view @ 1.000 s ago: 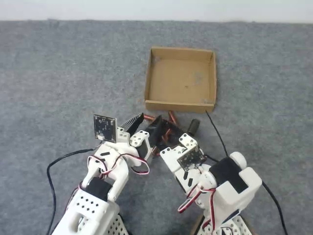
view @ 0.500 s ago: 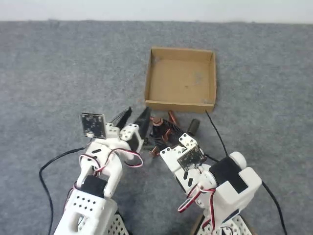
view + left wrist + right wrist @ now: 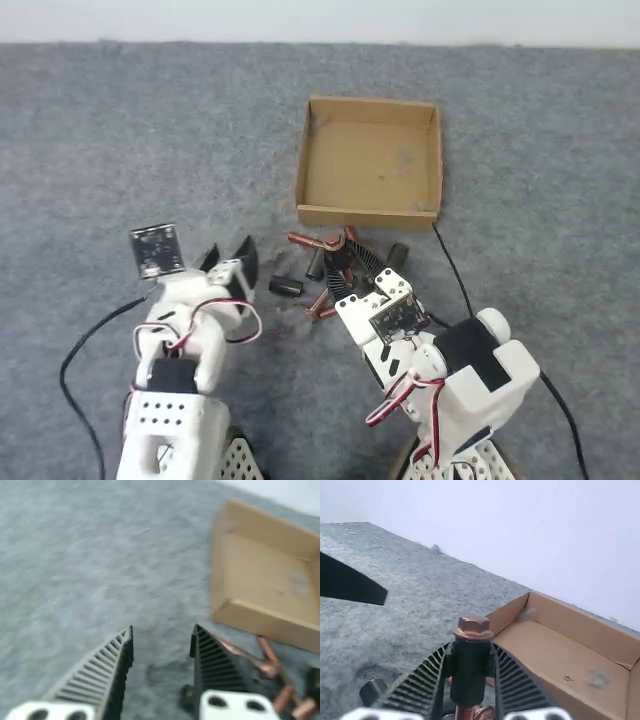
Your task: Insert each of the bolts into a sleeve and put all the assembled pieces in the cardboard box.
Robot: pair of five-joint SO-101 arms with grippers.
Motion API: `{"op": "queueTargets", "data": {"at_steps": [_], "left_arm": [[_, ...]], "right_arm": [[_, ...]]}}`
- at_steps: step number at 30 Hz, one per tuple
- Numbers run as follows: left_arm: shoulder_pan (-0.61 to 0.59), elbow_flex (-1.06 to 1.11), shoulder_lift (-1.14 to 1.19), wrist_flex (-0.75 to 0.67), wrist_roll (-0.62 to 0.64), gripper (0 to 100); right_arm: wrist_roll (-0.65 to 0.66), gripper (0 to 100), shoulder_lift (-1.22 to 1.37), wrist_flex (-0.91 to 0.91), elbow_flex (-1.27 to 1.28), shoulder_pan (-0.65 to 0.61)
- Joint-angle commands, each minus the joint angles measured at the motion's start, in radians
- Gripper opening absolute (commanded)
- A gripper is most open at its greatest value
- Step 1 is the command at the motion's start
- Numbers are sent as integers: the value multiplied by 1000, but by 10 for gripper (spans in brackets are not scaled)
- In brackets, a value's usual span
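My right gripper (image 3: 470, 680) is shut on a black sleeve (image 3: 469, 672) with a copper bolt's head (image 3: 471, 626) sticking out of its top. In the high view this gripper (image 3: 347, 268) sits over the pile of parts just in front of the cardboard box (image 3: 370, 160). Well left of the pile, my left gripper (image 3: 230, 252) stands open and holds nothing, with grey carpet between its fingers (image 3: 114, 667). Loose on the carpet lie a black sleeve (image 3: 286, 287), another sleeve (image 3: 398, 255) and copper bolts (image 3: 304, 240) (image 3: 321, 304). Nothing lies in the box (image 3: 570, 650).
The box's near wall (image 3: 265, 622) stands right behind the pile. A black cable (image 3: 450, 275) runs past the right arm toward the box. Open grey carpet lies left of the box and around the left arm. A pale wall bounds the far edge.
My left arm has swung left and back, away from the pile and the right gripper, with its fingers open. The right gripper stays shut on the sleeve with the bolt.
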Motion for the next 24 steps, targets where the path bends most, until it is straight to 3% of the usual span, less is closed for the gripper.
{"op": "queueTargets", "data": {"at_steps": [1, 6, 11, 15, 24], "left_arm": [[-106, 4, -5, 18, 6, 173], [-190, 4, -5, 20, 6, 169], [-193, 4, -5, 17, 5, 13], [-195, 4, -5, 17, 5, 14], [-193, 4, -5, 17, 5, 11]], "right_arm": [[15, 6, -58, -85, -2, 38], [15, 6, -59, -116, -14, 120], [11, 6, -59, -134, -123, 237], [15, 6, -58, -125, -269, 325], [14, 6, -56, 154, -562, 429]]}}
